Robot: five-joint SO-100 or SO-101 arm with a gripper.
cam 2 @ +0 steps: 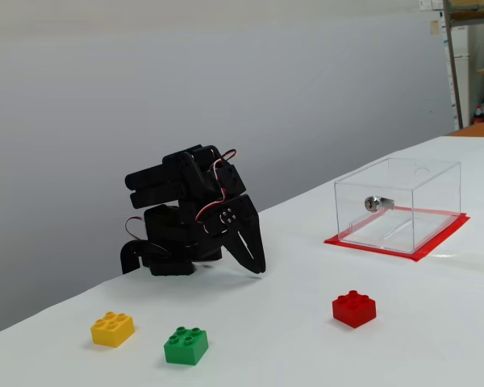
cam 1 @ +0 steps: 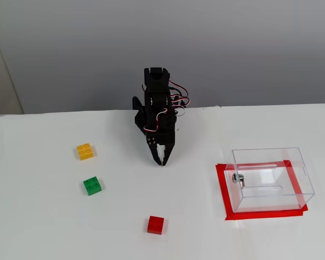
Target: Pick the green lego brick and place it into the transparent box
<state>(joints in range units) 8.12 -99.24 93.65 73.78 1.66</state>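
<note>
Use the black robot arm (cam 1: 157,108) in the middle of the white table (cam 1: 43,227) as your marker, and go from left to right in the fixed view that looks down.

Far to the left of the arm sits the small yellow plastic brick (cam 1: 85,151). Just below it, also well to the left of the arm and a bit nearer to you, sits the small green lego brick (cam 1: 92,186) with studs on top. This is the one you want. It lies flat and nothing touches it.

The arm is folded up. Its black gripper (cam 1: 161,161) points down at the table with the two fingers pressed together and nothing between them.

Below the arm is the small red plastic brick (cam 1: 155,225). Well to the right of the arm stands the clear see-through plastic box (cam 1: 271,179) on a red tape mat (cam 1: 223,189). It looks empty.

Here is what could go wrong. The yellow brick sits near the green one, so a swing aimed a bit too far could grab or bump the wrong brick. If you go down with the fingers closed, they will push the green brick away. The box walls are thin and hard to see, so a low carry could knock them.
</note>
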